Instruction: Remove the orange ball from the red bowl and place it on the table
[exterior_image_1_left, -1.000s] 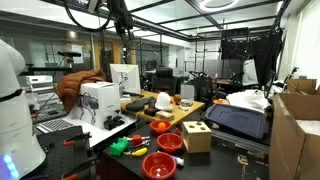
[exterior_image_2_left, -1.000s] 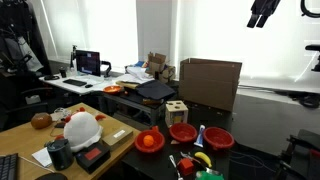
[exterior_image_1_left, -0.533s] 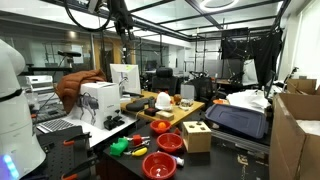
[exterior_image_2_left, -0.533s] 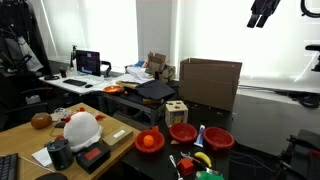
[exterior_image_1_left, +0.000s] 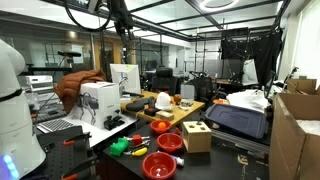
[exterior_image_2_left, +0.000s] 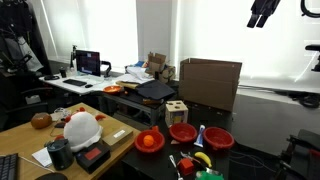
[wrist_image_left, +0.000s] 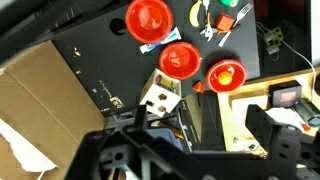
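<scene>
Black workbench table (wrist_image_left: 95, 65) in a cluttered lab, viewed from the wrist camera looking straight down from high above. Nearest the camera is the gripper (wrist_image_left: 198, 132), its two dark fingers spread wide with nothing between them. In both exterior views the gripper (exterior_image_2_left: 262, 14) hangs near the ceiling, well apart from everything on the table.

Below the fingers stands a tan wooden box (wrist_image_left: 160, 97) with holes. Beyond it, three red bowls sit in a slanted row. The red bowl (wrist_image_left: 225, 75) closest to the light wooden tabletop (wrist_image_left: 300, 75) holds the orange ball (wrist_image_left: 226, 73), resting near the bowl's middle. The middle bowl (wrist_image_left: 180, 60) and the far bowl (wrist_image_left: 150, 18) look empty. Farthest off lie green and yellow toy pieces (wrist_image_left: 215, 15).

In the wrist view the ball lies ahead of the gripper and a little toward its right finger, far below it. Being round, the ball has no long axis, so finger angle should matter little. The coming move probably calls for a long descent, shifted forward past the wooden box, to bring the open fingers inside the bowl's rim.
</scene>
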